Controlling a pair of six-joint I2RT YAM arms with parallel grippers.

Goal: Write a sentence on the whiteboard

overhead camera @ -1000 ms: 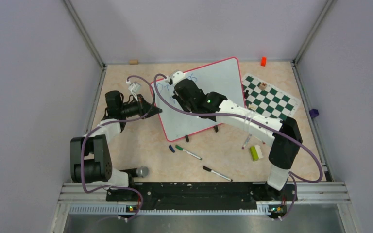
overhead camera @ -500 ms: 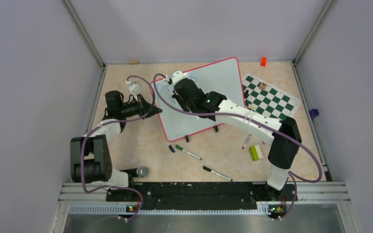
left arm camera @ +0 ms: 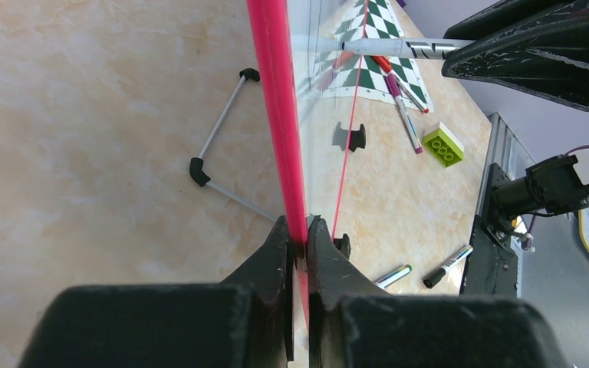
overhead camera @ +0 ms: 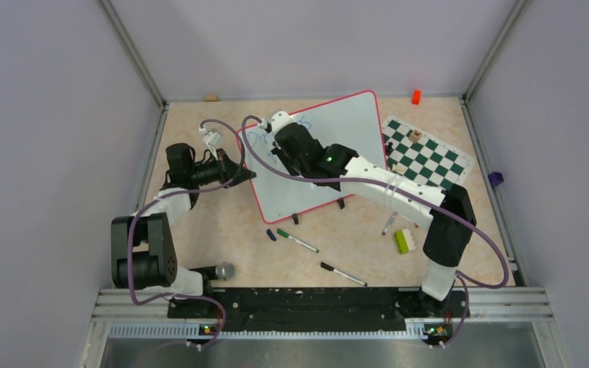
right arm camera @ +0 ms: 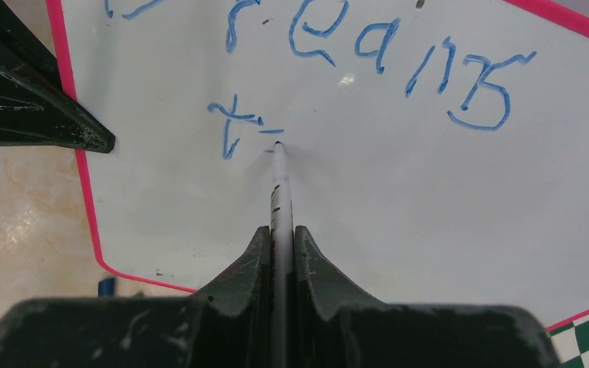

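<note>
The whiteboard [overhead camera: 349, 126] stands tilted at the back middle, and its red frame [left arm camera: 276, 115] is pinched in my left gripper [left arm camera: 297, 227], which is shut on the left edge. My right gripper [right arm camera: 280, 231] is shut on a white marker [right arm camera: 279, 192]. The marker's tip touches the board [right arm camera: 414, 207] just right of a blue "t-" [right arm camera: 234, 130]. This "t-" starts a second line of the sentence, under the blue word "Dreams" [right arm camera: 376, 61]. From above, the right gripper [overhead camera: 274, 143] hides most of the lettering.
A green-and-white chess mat [overhead camera: 428, 156] lies right of the board. On the table in front lie a green-capped marker [overhead camera: 297, 241], a black marker [overhead camera: 343, 274], a pink marker [overhead camera: 389, 223], a blue cap [overhead camera: 271, 236] and a green brick [overhead camera: 403, 241]. An orange block [overhead camera: 416, 96] sits at the back wall.
</note>
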